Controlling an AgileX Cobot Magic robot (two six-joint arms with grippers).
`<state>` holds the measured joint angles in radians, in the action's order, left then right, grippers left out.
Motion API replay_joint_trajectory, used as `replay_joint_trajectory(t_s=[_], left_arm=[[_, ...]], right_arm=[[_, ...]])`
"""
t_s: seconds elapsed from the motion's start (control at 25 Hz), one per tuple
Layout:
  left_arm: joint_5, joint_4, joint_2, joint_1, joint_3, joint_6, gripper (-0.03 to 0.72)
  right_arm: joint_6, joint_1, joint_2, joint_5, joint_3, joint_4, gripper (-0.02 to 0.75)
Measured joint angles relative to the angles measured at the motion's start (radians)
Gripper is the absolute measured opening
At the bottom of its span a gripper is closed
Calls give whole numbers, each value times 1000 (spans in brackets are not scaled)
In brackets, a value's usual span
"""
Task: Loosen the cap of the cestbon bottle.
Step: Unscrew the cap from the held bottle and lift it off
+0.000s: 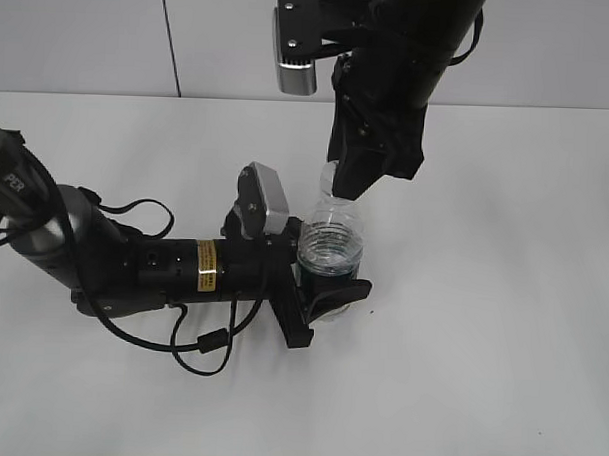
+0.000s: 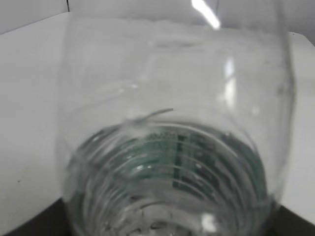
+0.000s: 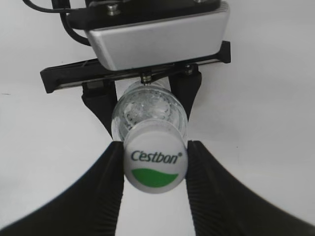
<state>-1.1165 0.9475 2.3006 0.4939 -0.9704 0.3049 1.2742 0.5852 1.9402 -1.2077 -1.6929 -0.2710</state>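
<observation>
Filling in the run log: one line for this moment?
left gripper: shut on cestbon bottle | right gripper: shut on cap | bottle upright

The cestbon bottle (image 1: 331, 244) stands on the desk (image 1: 501, 325) between the left gripper's (image 1: 328, 279) fingers, its cap (image 3: 154, 165) between the right gripper's (image 3: 154, 169) fingers above.

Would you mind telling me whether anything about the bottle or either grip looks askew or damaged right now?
Nothing stands out. The cestbon bottle stands upright on the table, its body clamped by the left gripper. The right gripper squarely pinches the cap; no spill is visible.
</observation>
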Motion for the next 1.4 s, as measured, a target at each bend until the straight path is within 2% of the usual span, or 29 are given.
replay_joint_trajectory(t_s=[0.36, 0.64, 0.8, 1.16, 1.4], left_arm=[[0, -1, 0, 0, 0, 0, 403], [0, -1, 0, 0, 0, 0, 403], [0, -1, 0, 0, 0, 0, 403], [1, -1, 0, 0, 0, 0, 403], [1, -2, 0, 0, 0, 0, 403]], right_arm=[[-18, 0, 1, 1, 0, 0, 314], [-26, 0, 6, 1, 1, 2, 468], [-52, 0, 6, 0, 1, -6, 500], [-306, 0, -31, -7, -17, -10, 505], [-688, 0, -58, -8, -18, 12, 505]])
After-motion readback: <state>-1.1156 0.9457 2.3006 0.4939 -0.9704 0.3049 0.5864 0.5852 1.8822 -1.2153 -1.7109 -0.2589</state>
